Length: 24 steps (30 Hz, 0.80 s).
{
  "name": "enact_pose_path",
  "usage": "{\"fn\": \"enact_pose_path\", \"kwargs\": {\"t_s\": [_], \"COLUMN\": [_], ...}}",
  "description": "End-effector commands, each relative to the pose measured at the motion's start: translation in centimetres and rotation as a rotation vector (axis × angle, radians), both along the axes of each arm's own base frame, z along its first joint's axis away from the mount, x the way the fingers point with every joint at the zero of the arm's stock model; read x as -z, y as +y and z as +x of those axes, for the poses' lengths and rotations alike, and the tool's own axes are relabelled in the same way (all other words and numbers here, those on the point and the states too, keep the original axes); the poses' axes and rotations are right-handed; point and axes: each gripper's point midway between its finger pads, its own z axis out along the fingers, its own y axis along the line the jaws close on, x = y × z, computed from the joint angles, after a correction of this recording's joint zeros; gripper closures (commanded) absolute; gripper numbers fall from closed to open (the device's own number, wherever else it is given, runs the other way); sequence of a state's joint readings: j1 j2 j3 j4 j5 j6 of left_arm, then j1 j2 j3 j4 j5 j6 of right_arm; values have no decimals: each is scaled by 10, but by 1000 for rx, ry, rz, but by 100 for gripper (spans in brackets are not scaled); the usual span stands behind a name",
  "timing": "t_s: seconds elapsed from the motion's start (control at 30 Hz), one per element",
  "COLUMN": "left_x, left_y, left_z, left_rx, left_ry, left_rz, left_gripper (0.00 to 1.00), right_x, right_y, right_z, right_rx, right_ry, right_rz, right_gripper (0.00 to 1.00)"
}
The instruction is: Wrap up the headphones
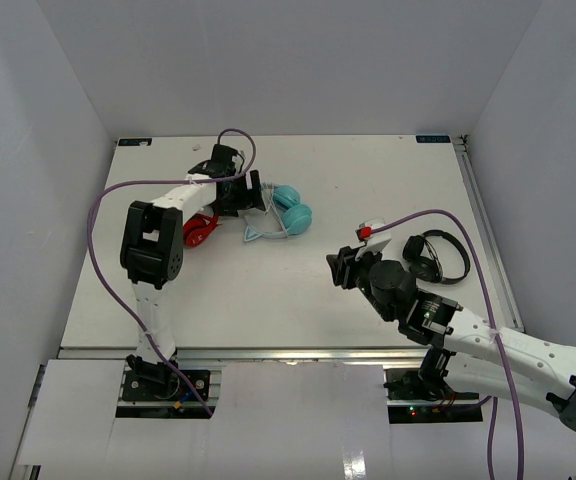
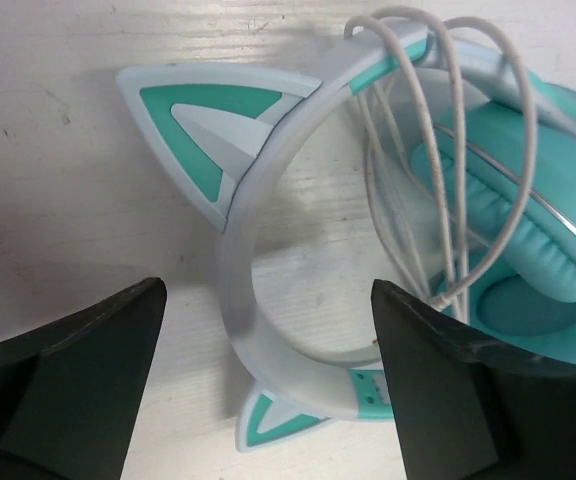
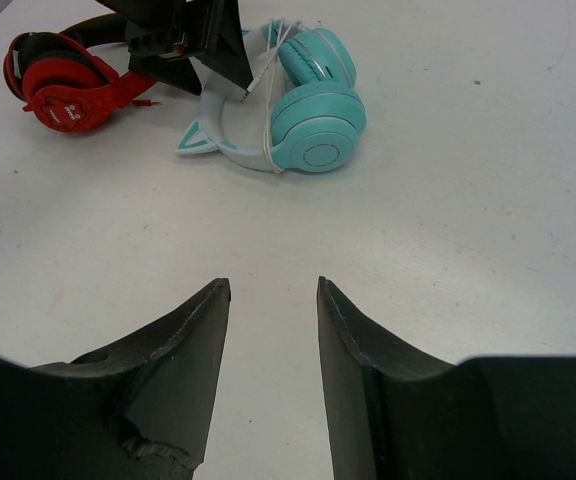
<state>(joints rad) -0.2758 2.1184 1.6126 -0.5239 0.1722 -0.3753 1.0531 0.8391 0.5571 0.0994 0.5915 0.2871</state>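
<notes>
The teal headphones (image 1: 292, 211) lie at the back middle of the table, their pale band with cat ears (image 2: 238, 290) flat on the surface. The thin white cord (image 2: 446, 150) loops several times over the band and across a cup (image 2: 528, 250). My left gripper (image 1: 249, 194) stands open just left of the cups; in the left wrist view its black fingers (image 2: 88, 350) straddle the band without touching it. My right gripper (image 1: 339, 267) hovers open over bare table to the right, holding nothing, with the headphones (image 3: 316, 112) well ahead of it.
Red-and-black headphones (image 1: 200, 230) lie right beside the left arm, close to the teal pair. All-black headphones (image 1: 436, 257) rest near the table's right edge. Purple cables arc over both arms. White walls enclose the table on three sides.
</notes>
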Motion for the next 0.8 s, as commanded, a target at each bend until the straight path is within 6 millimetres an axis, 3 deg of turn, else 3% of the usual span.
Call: {"fn": "enact_pose_path", "kwargs": {"t_s": [0.0,0.23,0.4,0.47,0.6,0.7,0.77], "left_x": [-58,-112,-158,-174,-228,-255,-265], "left_y": [9,23,35,33,21,13,5], "left_z": [8,5,-14,-19,-74,-118,-145], "left_rx": [-44,-100,-142,-138,-40,28,92], "left_ry": [-113,-227,-336,-392,-558,-656,-689], "left_rz": [-44,-65,-71,-101,-239,-335,-403], "left_gripper": [2,2,2,2,2,2,2], "right_x": [-16,-20,-36,-31,-60,-78,-79], "right_y": [1,17,34,36,55,67,66], "right_z": [1,1,1,1,-2,-3,-3], "right_rx": [4,-40,-82,-85,-156,-197,-197], "right_ry": [-7,25,54,82,102,123,139], "right_rz": [47,29,20,-16,-12,-17,-57], "right_gripper": [53,53,52,51,34,22,13]}}
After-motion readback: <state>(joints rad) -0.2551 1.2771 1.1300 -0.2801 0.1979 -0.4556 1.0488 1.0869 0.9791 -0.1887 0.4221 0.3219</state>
